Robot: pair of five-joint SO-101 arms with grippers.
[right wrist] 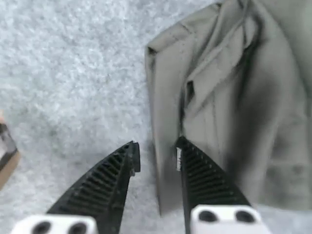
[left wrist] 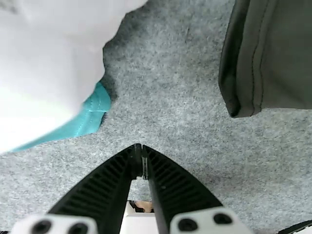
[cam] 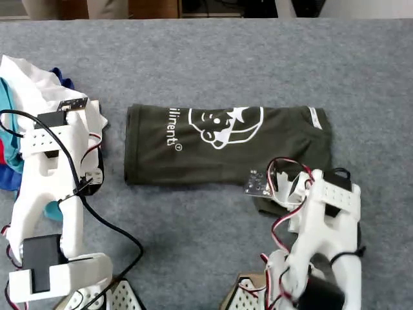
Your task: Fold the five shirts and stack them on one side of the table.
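A dark olive shirt (cam: 219,145) with a white print lies folded into a long band across the middle of the grey felt table (cam: 213,58). A pile of unfolded shirts (cam: 26,97), white, teal, blue and red, sits at the left edge. My left gripper (left wrist: 141,158) is shut with nothing in it, over bare felt between the white and teal cloth (left wrist: 58,92) and the olive shirt's end (left wrist: 263,58). My right gripper (right wrist: 156,153) is open at the olive shirt's sleeve (right wrist: 219,97), one finger on the cloth edge, the other over the felt.
The arm bases (cam: 58,271) and loose cables stand along the near edge of the table. A small tan piece (right wrist: 7,151) is part of the right arm's base. The far strip of the felt is free.
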